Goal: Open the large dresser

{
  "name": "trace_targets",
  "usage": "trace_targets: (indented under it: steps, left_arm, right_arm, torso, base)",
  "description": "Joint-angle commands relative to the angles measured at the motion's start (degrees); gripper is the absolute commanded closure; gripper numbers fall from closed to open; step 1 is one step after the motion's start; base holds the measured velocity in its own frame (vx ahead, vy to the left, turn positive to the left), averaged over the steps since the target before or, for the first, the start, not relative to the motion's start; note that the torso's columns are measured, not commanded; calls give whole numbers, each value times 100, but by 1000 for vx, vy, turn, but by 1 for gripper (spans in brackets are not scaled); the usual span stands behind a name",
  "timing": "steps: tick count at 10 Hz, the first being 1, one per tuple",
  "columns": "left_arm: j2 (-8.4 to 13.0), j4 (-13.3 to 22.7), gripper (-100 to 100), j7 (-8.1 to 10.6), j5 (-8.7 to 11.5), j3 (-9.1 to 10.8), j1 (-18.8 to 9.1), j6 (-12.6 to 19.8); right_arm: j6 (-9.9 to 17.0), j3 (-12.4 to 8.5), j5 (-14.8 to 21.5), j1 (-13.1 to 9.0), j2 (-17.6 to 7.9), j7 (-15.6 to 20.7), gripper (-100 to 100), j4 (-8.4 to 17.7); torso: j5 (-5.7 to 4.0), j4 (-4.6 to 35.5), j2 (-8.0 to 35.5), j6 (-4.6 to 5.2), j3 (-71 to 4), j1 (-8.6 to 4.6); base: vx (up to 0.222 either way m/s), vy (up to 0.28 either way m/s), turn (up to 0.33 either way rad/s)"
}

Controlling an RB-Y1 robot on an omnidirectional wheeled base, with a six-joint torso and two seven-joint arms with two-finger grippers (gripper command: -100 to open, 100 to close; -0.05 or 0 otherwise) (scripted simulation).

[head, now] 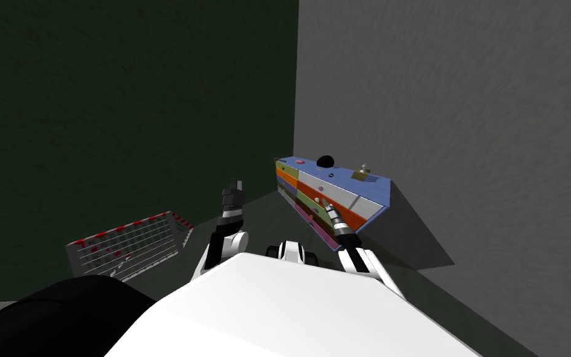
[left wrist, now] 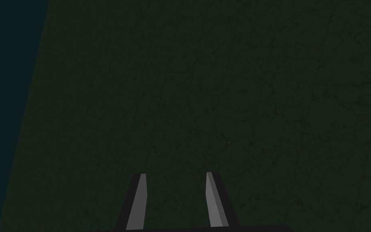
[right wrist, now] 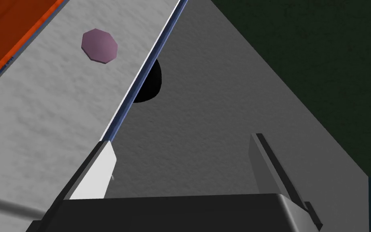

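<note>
The multicoloured dresser (head: 334, 195) stood against the grey wall (head: 464, 124), its white drawer (right wrist: 40, 121) beside my right gripper (right wrist: 180, 141), empty and spread wide, which needed to straddle the purple knob (right wrist: 99, 45) squarely before closing, while the left gripper (left wrist: 174, 174) hung raised, likewise spread.

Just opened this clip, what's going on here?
The robot faces a dresser with multicoloured drawer fronts, standing against the grey wall. Its right gripper is open and holding nothing. It is near the edge of the grey drawer front, short of the purple knob. No drawer looks pulled out yet. The left gripper is raised to the side, open.
</note>
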Motion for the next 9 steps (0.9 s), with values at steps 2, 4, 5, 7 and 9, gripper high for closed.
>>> trace_targets:
  steps: [2,4,5,7,9]
  left_arm:
    - [0,0,0,0,0,0,0,0]
    - [0,0,0,0,0,0,0,0]
    - [0,0,0,0,0,0,0,0]
    - [0,0,0,0,0,0,0,0]
    - [0,0,0,0,0,0,0,0]
  right_arm:
    - [324,30,513,-5,-60,-51,-100,244]
    - [602,71,909,-49,-59,-69,-100,517]
    - [885,115,1089,-92,-53,-89,-100,776]
    - [885,115,1369,-92,-53,-89,-100,795]
    - [1174,160,1731,-134,-43,-108,-100,1074]
  torso:
    - [-1,-1,-3,-1,-1,1]
    - [0,3,5,-3,6,7]
    - [1,1,4,0,3,3]
    - [1,1,1,-1,0,2]
    - [-2,2,2,-2,4,-2]
  base:
    - [77,1,14]
    - [85,9,53]
    - [109,7,67]
    - [75,3,15]
    - [96,-3,52]
